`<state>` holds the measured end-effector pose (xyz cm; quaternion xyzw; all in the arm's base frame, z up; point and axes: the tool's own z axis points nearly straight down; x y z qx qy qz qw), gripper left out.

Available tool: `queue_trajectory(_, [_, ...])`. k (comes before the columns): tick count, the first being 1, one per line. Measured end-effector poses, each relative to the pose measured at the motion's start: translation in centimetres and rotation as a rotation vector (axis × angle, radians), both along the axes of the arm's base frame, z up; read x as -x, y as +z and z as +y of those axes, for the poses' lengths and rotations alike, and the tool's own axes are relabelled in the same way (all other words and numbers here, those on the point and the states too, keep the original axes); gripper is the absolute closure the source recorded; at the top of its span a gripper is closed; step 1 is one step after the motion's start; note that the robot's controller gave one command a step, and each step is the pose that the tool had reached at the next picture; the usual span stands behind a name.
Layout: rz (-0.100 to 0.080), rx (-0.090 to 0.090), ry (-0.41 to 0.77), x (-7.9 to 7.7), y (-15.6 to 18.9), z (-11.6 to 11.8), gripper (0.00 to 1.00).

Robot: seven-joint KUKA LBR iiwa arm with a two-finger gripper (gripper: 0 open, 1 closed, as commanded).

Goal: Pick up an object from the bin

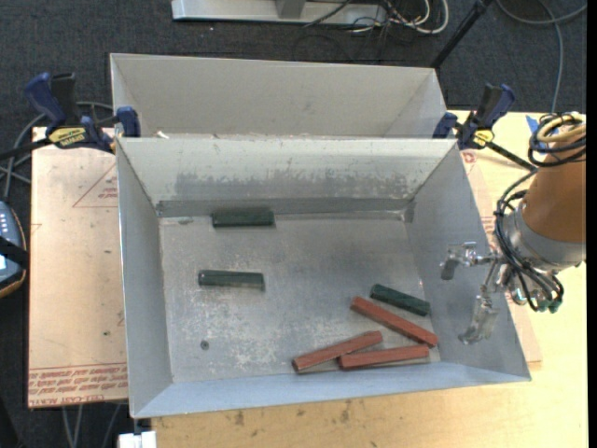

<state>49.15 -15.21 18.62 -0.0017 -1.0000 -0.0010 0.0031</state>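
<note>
Jaws spread, empty, at lower right of grey bin (280,171), likely readied to straddle nearest dark green bar (399,300); reddish-brown bars (393,322) adjacent.

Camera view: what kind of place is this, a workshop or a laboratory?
Most likely a robotics laboratory. A grey metal bin holds a few red-brown bars and dark green bars, a robot gripper hangs over its right side, and cables lie on the dark carpet behind.

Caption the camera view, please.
Open hand over the bin's right wall, near a dark green bar and three red-brown bars.
</note>
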Motion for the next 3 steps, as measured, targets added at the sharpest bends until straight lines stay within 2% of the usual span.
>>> queue_trajectory(1, [-0.004, -0.001, -0.013, -3.9, -12.1, 4.8, 0.00])
queue_trajectory(2, [-0.008, 0.001, -0.015, -4.0, -11.6, 4.6, 1.00])
queue_trajectory(3, [-0.019, 0.002, -0.037, -8.6, 2.5, 5.7, 1.00])
